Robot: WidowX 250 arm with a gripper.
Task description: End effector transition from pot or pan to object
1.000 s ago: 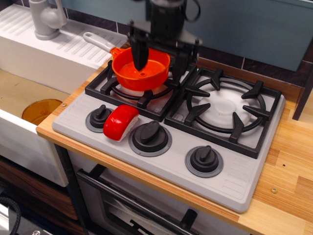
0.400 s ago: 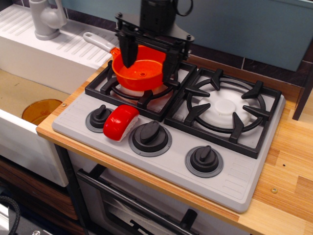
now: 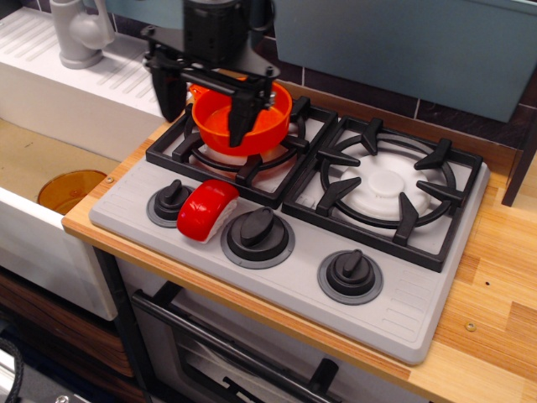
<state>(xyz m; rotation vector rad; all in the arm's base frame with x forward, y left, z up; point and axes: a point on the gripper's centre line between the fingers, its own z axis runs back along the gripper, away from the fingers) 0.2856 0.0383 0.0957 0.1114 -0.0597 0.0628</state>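
The orange saucepan sits on the back left burner of the toy stove; its grey-white handle is hidden behind my gripper. My black gripper hangs open and empty above the pan's left front edge. One finger is left of the pan and the other is in front of its bowl. The glossy red block with a white underside lies on the grey stove panel between two black knobs, in front of and below the gripper.
The black left grate and the right grate cover the stove top. Three black knobs line the front panel. A white sink with a grey faucet is to the left, with an amber disc below. The wooden counter extends right.
My gripper has moved left. The pan stays on the burner and the red block has not moved.
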